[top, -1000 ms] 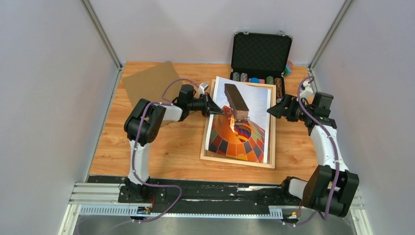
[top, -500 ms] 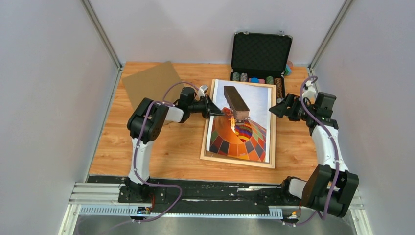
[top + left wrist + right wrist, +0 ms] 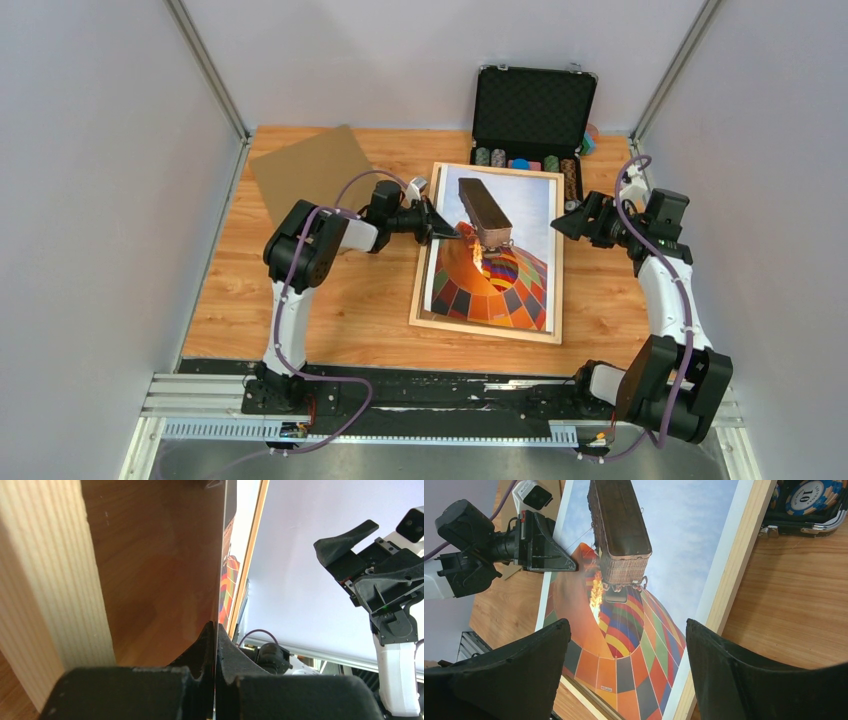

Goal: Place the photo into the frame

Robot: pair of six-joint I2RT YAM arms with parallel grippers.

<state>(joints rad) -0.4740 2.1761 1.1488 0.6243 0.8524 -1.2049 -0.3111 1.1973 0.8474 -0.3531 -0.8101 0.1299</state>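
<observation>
**Photo [image 3: 500,250] pinched at one edge, lying over the frame [image 3: 557,262]**

The thin, glossy balloon print lies face up across the pale-wood frame's clear pane. The left gripper [image 3: 447,230] has its jaws closed flat on the print's near edge, and the frame's square-cut rail sits just outside them. The right gripper [image 3: 562,225] hangs empty with its jaws spread wide, the opposite rail just ahead of them. The sheet is limp paper held at a single spot, so a push toward the wide jaws would likely buckle it or ride its far edge up onto that rail. Releasing too soon could leave a corner perched on the wood. A foam-lined black chip case [image 3: 532,105] stands beyond the wide jaws.
</observation>
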